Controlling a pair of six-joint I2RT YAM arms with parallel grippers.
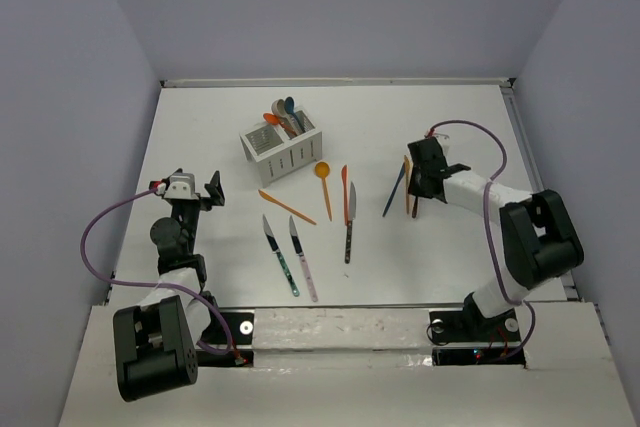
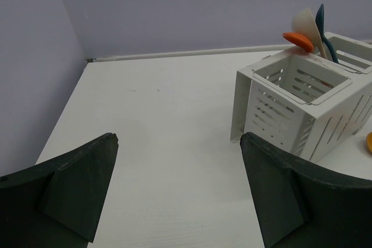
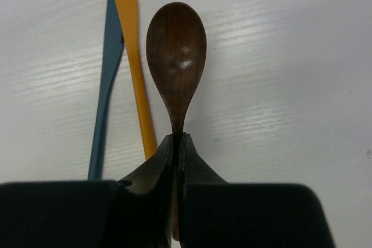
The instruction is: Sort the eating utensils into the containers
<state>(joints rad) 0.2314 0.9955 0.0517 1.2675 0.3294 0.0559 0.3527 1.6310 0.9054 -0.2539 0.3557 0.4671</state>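
With three spoons (image 1: pixel 281 113) stowed in the caddy (image 1: pixel 292 157) and a brown spoon (image 3: pixel 176 56) pinched by the right tool (image 3: pixel 176 143) — left tool (image 2: pixel 177 155) spread empty — most utensils (image 1: pixel 349 227) are left unsorted

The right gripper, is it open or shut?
Shut. In the right wrist view the right gripper pinches the brown spoon by its thin handle, its jaws pressed together with no gap.

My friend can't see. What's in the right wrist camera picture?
The right gripper is shut on the neck of a dark brown spoon, bowl pointing away. Left of it, a slim orange knife and a slim blue knife lie on the white table.
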